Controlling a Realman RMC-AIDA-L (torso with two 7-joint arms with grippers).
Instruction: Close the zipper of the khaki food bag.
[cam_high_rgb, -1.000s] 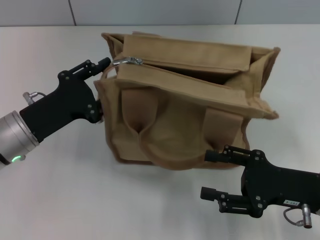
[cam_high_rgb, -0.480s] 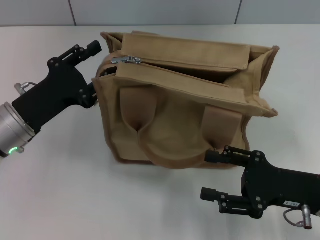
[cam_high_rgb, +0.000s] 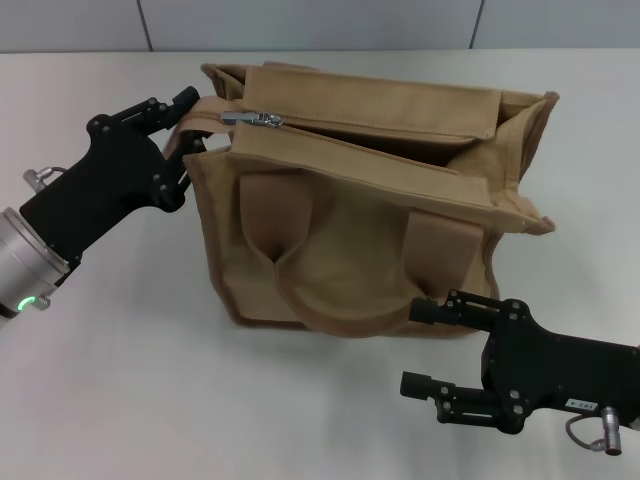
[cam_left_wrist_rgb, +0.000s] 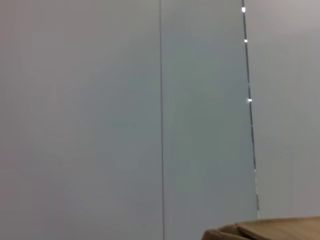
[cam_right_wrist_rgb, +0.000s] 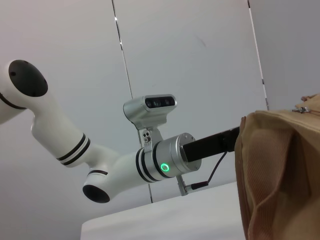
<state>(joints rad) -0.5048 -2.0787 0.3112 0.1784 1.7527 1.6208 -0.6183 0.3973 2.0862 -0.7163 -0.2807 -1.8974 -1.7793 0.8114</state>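
Observation:
The khaki food bag (cam_high_rgb: 360, 200) stands upright in the middle of the table; it also shows in the right wrist view (cam_right_wrist_rgb: 280, 170). Its zipper (cam_high_rgb: 370, 135) runs along the top and gapes open toward the right end. The silver pull (cam_high_rgb: 252, 118) sits near the left end. My left gripper (cam_high_rgb: 185, 130) is at the bag's left end, left of the pull, open, with the khaki end of the zipper band lying between its fingers. My right gripper (cam_high_rgb: 425, 348) is open and empty, low in front of the bag's right front corner.
The bag rests on a white table (cam_high_rgb: 120, 380), with grey wall panels (cam_high_rgb: 300, 20) behind. The front handle loop (cam_high_rgb: 340, 300) hangs down the near side. My left arm (cam_right_wrist_rgb: 165, 160) shows in the right wrist view. The left wrist view shows the wall and a bag corner (cam_left_wrist_rgb: 270, 231).
My left gripper drew back leftward from the zipper pull, rose, then dropped slightly. The end of the zipper band now lies between its fingers. The right arm has not moved.

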